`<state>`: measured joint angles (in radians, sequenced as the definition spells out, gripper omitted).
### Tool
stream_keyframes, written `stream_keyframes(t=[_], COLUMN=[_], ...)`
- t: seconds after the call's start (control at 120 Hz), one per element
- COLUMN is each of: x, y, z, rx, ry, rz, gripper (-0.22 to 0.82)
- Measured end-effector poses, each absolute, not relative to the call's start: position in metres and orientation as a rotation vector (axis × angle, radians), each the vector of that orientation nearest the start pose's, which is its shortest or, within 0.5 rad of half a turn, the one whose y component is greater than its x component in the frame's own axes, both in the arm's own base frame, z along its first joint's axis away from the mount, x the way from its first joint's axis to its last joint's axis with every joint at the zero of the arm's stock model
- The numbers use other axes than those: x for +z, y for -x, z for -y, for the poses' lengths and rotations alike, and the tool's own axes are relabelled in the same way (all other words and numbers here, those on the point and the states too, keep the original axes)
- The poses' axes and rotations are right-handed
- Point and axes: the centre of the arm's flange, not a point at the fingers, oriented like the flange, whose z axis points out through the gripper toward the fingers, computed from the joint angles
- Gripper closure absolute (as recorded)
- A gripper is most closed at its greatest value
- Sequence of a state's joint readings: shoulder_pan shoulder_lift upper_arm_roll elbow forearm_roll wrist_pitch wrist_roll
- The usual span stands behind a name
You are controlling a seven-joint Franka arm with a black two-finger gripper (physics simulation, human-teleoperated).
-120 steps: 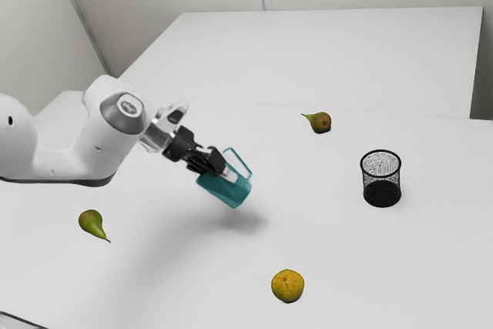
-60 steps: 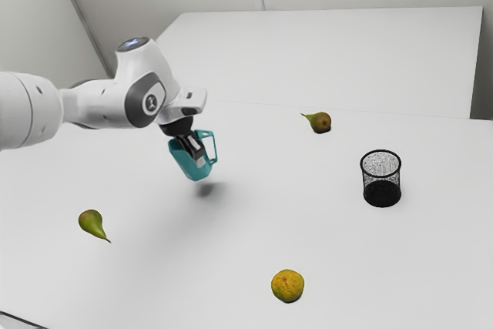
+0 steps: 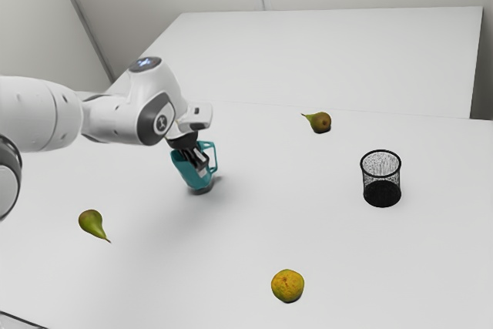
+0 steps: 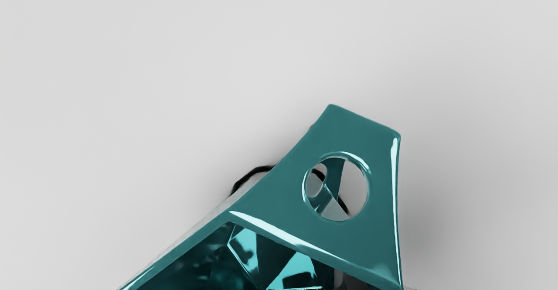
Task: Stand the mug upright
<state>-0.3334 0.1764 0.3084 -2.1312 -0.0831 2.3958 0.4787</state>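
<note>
The gripper [image 3: 200, 163] has the mug [image 3: 196, 182] pinched tight, mostly up but leaning, maybe touching the table [image 3: 308, 213], so straightening it and letting go are left.

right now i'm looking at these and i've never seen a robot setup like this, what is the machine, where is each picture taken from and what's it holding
The machine is a single jointed white robot arm, shown in a computer simulation. The exterior view comes from a camera beside it; the wrist view comes from one on its hand, looking closely past the teal mug.

The arm ends in a black two-fingered pincer, closed on that mug, which is tilted. I can't tell whether its base touches the table.

On the table lie a green pear, a browner pear and a yellow fruit. A black mesh holder stands toward the exterior view's right.
</note>
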Motion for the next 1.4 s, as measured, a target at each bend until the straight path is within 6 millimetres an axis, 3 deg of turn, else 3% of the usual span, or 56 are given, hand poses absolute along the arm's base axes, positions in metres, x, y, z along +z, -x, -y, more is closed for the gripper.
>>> stream_keyframes(t=[0.25, 0.567, 0.7, 0.842, 1.042, 1.108, 1.25, 1.325, 1.4], x=[0.336, 0.340, 0.354, 0.382, 0.445, 0.471, 0.529, 0.545, 0.547], y=[-0.573, -0.574, -0.572, -0.564, -0.553, -0.562, -0.605, -0.619, -0.629], z=[0.019, 0.018, 0.021, 0.024, 0.036, 0.037, 0.034, 0.032, 0.024], rx=[-0.179, -0.203, -0.238, -0.305, -0.449, -0.477, -0.383, -0.283, -0.160], ry=[3.048, 3.056, 3.064, 3.075, 3.077, 3.073, 3.075, 3.090, 3.109], rz=[-0.663, -0.639, -0.638, -0.642, -0.679, -0.680, -0.636, -0.603, -0.548], gripper=[0.73, 0.39, 0.23, 0.12, 0.05, 0.03, 0.02, 0.01, 0.01])
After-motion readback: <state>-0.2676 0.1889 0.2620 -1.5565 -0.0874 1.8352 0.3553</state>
